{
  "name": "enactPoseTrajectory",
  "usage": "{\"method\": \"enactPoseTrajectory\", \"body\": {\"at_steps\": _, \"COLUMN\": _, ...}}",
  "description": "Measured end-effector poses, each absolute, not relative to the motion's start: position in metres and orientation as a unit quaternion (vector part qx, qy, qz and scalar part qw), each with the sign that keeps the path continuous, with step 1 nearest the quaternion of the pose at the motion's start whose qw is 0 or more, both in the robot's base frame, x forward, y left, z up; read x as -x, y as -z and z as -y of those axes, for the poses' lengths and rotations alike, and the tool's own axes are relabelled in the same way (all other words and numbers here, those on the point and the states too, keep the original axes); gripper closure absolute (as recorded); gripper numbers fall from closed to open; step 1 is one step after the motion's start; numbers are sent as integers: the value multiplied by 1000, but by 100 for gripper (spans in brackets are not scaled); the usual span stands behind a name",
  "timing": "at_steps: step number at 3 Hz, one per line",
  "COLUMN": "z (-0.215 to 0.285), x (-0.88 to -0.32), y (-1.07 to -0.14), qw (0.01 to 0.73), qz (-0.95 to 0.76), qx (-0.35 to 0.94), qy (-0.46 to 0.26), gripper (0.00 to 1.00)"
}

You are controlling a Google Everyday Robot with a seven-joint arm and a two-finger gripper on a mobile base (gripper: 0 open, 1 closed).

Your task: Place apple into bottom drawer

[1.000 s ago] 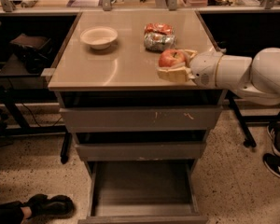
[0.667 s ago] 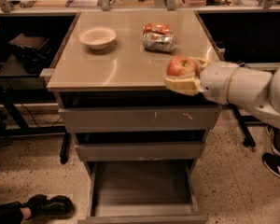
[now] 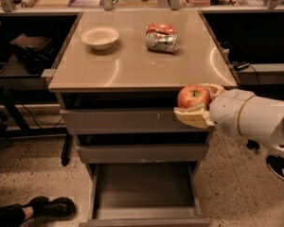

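Apple [image 3: 194, 96] is off the tabletop [image 3: 132, 65] now. A second ago it was over the right side near the bag [image 3: 162, 37], then at the front right corner; now it hangs past the front edge, still just above tabletop height, at its right end. My hand [image 3: 195, 106] is clamped on the apple, one finger under it and one behind, grip looks unchanged through the move. So the lift and carry-off are done and I'm into the descent. Bottom drawer [image 3: 144, 188] is pulled out, floor bare, well below the apple and left of it. The middle drawer [image 3: 142, 152] front sits between the two heights, but the open tray sticks out further than either shut front, so I judge a drop forward and left, then down, should clear it. Main risk: releasing too high, the apple could bounce or roll. Bowl [image 3: 100, 37] and bag haven't moved.
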State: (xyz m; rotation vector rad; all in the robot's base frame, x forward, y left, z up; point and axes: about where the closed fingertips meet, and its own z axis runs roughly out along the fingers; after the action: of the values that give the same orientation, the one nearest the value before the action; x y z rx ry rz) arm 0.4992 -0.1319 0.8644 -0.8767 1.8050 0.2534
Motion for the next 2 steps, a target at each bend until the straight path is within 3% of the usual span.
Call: {"method": "enactPoseTrajectory", "body": {"at_steps": 2, "z": 118, "x": -501, "y": -842, "qw": 533, "qz": -754, "qx": 375, "qy": -78, "gripper": 100}}
